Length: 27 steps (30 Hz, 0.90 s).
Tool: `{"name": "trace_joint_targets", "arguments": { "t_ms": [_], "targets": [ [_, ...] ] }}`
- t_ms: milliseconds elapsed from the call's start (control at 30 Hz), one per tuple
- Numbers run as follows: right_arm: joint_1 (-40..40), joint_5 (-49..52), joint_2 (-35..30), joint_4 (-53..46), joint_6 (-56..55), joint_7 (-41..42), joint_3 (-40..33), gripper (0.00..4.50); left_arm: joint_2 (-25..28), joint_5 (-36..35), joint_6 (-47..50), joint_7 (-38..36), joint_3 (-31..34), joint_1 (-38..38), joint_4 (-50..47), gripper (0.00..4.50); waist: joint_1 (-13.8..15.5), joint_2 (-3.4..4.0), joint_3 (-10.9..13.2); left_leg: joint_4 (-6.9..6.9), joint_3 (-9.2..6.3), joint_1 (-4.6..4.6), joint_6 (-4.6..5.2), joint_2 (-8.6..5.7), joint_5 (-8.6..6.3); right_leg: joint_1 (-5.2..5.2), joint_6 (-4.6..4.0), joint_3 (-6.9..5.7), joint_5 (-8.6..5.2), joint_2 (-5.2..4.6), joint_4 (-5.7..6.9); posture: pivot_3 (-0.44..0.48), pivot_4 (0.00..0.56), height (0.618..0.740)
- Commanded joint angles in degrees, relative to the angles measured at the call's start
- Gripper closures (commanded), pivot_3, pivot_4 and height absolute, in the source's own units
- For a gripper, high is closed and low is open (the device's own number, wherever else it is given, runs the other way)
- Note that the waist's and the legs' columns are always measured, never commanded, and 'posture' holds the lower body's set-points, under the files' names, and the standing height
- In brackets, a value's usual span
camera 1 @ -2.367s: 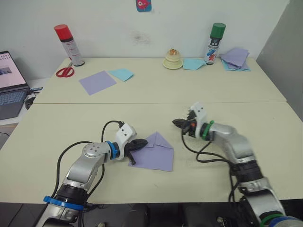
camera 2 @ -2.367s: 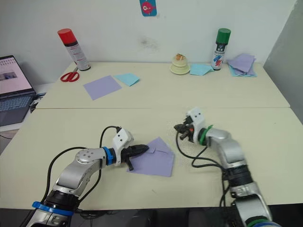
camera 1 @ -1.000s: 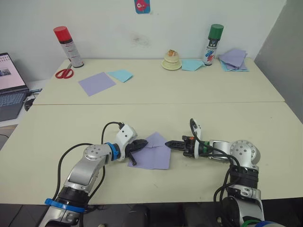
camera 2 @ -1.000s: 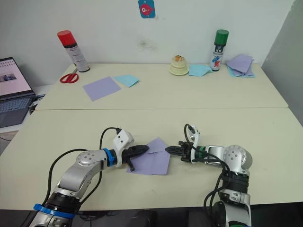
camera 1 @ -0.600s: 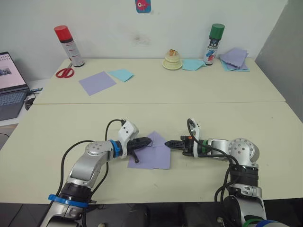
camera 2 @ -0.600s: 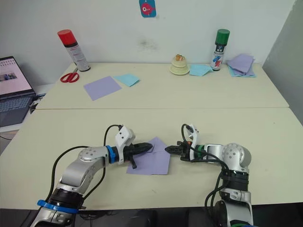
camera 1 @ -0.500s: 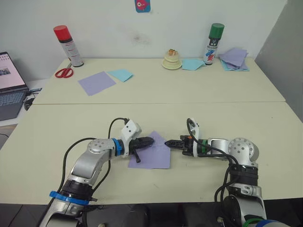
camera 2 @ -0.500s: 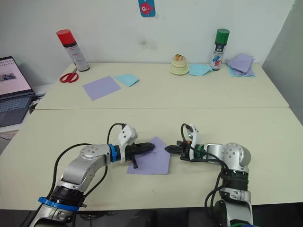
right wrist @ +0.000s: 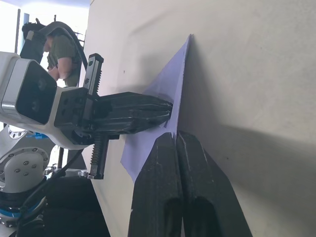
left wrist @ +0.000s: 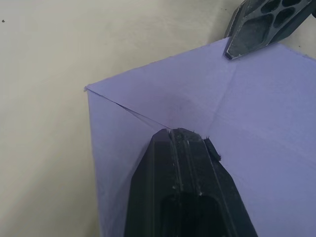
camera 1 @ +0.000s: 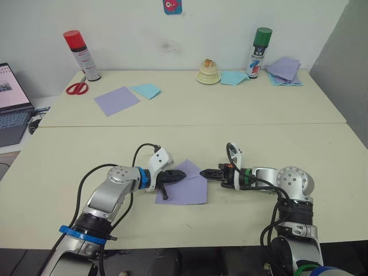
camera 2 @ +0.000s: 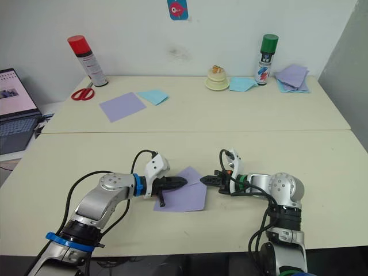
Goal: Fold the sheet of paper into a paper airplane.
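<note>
the left gripper (camera 1: 180,176) and right gripper (camera 1: 203,172), both pressed together, press down the sheet of paper (camera 1: 187,188) mid-fold, so next probably comes another fold

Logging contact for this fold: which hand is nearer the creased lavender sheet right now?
Left. The left hand lies over the sheet, fingers shut, tips on its middle. The right hand, also shut, sits at the sheet's right edge.

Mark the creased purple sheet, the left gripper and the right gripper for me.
sheet of paper (camera 1: 187,191), left eye view, bare near part.
left gripper (camera 1: 183,175), left eye view, fingertips on the sheet.
right gripper (camera 1: 203,172), left eye view, fingertips at the sheet's edge.
</note>
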Motion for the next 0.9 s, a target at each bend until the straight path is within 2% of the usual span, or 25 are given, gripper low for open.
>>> {"name": "trace_joint_targets", "arguments": {
  "t_ms": [33, 367, 467, 667, 900],
  "targets": [
    [-0.7, 0.5, 0.3, -1.5, 0.0, -0.7, -0.8, 4.47, 1.0, 1.2, 0.0, -0.3, -0.3, -0.3, 0.4, 4.5, 0.0, 0.0, 0.0, -0.01, 0.0, 0.0, 0.0, 0.0, 0.0, -0.01, 0.0, 0.0, 0.0, 0.0, 0.0, 0.0, 0.15, 0.74],
    [-2.1, 2.1, 3.7, -2.7, 0.5, -0.6, -0.7, 4.47, 0.8, 1.4, -0.4, -0.2, -0.5, -0.3, 1.2, 4.5, 0.0, 0.03, 0.0, -0.01, 0.0, -0.1, 0.0, 0.02, 0.0, -0.11, -0.01, 0.0, 0.0, 0.01, 0.03, 0.0, 0.15, 0.74],
    [-2.5, 2.9, 4.6, -2.9, 1.0, 0.1, -1.1, 3.81, 0.8, 1.4, -0.5, -0.2, -0.5, -0.2, 1.2, 4.5, 0.0, 0.04, 0.0, 0.0, -0.01, -0.13, 0.0, 0.01, 0.0, -0.12, -0.01, -0.01, 0.01, 0.01, 0.03, 0.0, 0.15, 0.74],
    [-3.9, 3.9, 7.1, -2.5, 2.6, -0.3, -3.2, 1.7, 1.3, 1.4, -0.5, -0.2, -0.1, 0.2, 1.2, 4.5, 0.0, 0.06, 0.0, 0.0, -0.02, -0.13, 0.0, 0.01, 0.0, -0.13, -0.01, -0.01, 0.01, 0.01, 0.03, 0.0, 0.15, 0.74],
    [-4.9, 7.7, 9.4, -0.1, 3.3, -2.1, -5.8, 1.7, 1.3, 1.2, -0.1, 0.2, 0.0, 0.7, 0.5, 4.5, -0.1, 0.07, 0.0, -0.01, -0.02, -0.14, 0.0, 0.01, 0.0, -0.15, -0.01, -0.01, 0.01, 0.01, 0.04, 0.0, 0.15, 0.74]
  ]
}}
